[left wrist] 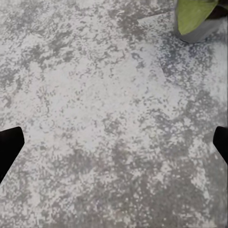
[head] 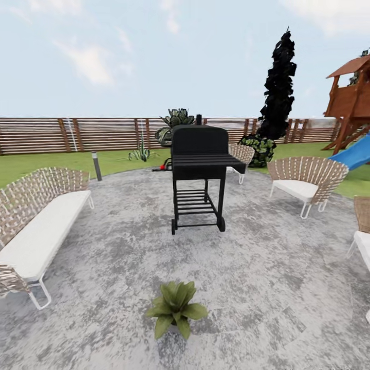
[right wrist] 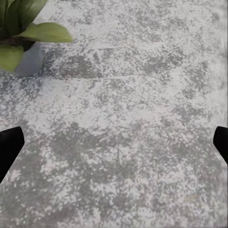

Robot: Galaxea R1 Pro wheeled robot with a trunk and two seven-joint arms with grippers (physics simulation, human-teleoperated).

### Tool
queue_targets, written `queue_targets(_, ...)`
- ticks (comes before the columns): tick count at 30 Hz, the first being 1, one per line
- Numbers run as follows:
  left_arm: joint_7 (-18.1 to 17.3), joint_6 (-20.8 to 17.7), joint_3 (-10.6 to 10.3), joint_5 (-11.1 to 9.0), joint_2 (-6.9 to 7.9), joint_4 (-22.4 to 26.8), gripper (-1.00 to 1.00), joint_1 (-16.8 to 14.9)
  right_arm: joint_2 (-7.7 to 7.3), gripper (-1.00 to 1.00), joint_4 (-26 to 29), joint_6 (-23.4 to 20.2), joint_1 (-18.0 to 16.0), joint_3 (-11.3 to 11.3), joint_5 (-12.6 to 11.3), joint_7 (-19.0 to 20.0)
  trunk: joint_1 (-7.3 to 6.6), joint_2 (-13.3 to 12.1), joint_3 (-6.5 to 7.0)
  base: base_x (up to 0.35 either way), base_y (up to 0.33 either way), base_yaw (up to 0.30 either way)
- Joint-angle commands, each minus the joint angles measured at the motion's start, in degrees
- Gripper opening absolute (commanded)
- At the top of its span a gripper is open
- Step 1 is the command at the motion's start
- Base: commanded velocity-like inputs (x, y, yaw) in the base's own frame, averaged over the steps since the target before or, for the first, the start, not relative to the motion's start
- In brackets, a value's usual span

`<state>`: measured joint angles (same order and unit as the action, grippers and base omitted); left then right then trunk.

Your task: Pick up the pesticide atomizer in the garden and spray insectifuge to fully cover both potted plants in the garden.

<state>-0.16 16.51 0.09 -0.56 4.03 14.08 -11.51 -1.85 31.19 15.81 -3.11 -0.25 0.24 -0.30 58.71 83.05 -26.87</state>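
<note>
One potted plant (head: 174,307), a low rosette of broad green leaves, stands on the grey patio floor close in front of me. Its grey pot and a leaf show in the left wrist view (left wrist: 197,28), and its leaves and pot in the right wrist view (right wrist: 26,38). My left gripper (left wrist: 115,145) hangs open over bare paving, its dark fingertips (left wrist: 9,145) far apart. My right gripper (right wrist: 115,145) is open too, with nothing between its fingers (right wrist: 8,145). The pesticide atomizer lies left of the grill, and the second potted plant is out of view.
A black grill cart (head: 199,172) stands mid-patio. A woven sofa (head: 36,226) lines the left, and woven chairs (head: 306,182) the right. The small red and dark pesticide atomizer lies left of the grill. Behind are grass, a slatted fence (head: 77,134), a dark tree (head: 280,87) and a playhouse with a slide (head: 354,128).
</note>
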Motion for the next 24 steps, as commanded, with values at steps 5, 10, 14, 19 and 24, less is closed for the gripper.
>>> queue_targets(5,-0.02,0.18,0.00,-0.06,0.01,-0.02,1.00,-0.05,0.01,1.00,-0.07,0.19,-0.03,-0.01,0.03,-0.05,0.01,0.03,-0.06,0.181,-0.215,-0.268)
queue_targets(10,-0.02,0.19,0.00,-0.06,0.01,-0.02,1.00,-0.05,0.01,1.00,-0.07,0.19,-0.05,-0.01,0.03,-0.05,0.01,0.03,-0.06,0.168,-0.233,-0.268)
queue_targets(14,0.03,0.19,0.00,-0.06,0.01,-0.02,1.00,-0.08,0.01,1.00,-0.08,0.19,-0.04,-0.01,0.03,-0.05,0.01,0.03,-0.06,0.167,-0.236,-0.268)
queue_targets(19,0.07,0.19,0.00,-0.06,0.08,-0.02,1.00,-0.09,0.01,1.00,-0.08,0.19,-0.01,-0.01,0.03,-0.05,0.01,0.03,-0.06,0.202,-0.236,-0.268)
queue_targets(24,0.03,0.19,0.00,-0.06,0.10,-0.02,1.00,-0.09,0.02,1.00,-0.08,0.19,-0.02,-0.01,0.03,-0.05,0.01,0.03,-0.06,0.227,-0.236,-0.268)
